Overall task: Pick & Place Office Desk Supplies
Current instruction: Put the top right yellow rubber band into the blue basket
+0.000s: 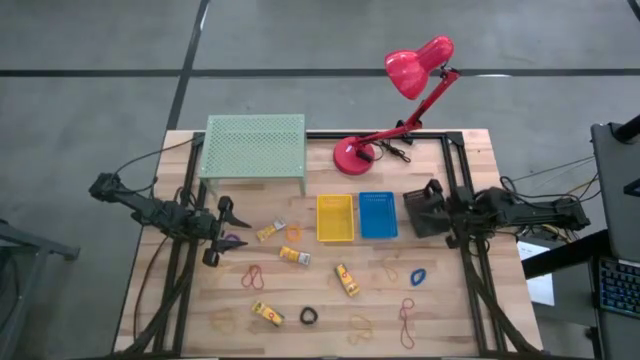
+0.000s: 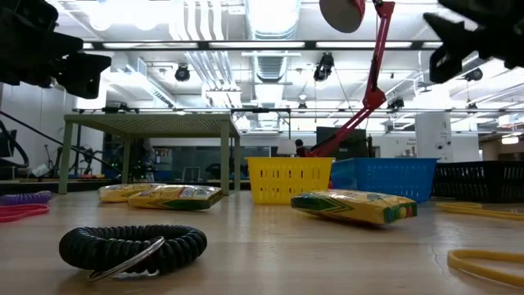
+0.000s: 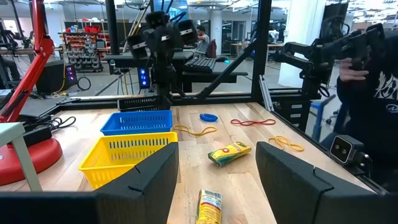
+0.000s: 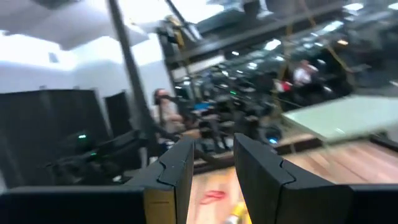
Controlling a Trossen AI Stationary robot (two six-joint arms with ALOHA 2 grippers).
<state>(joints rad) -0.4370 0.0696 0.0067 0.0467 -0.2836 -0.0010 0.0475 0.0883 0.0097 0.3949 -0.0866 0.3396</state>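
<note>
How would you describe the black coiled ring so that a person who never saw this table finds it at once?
Start from the yellow plastic basket in the middle of the wooden table and go straight toward the near edge. There lies the black coiled ring, right of a yellow crayon packet. It is the only black loop; the others are coloured rubber bands and rings.

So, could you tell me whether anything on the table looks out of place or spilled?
Nothing is damaged or spilled. The yellow packets and rubber bands lie scattered at odd angles, while the yellow basket and blue basket look empty.
</note>
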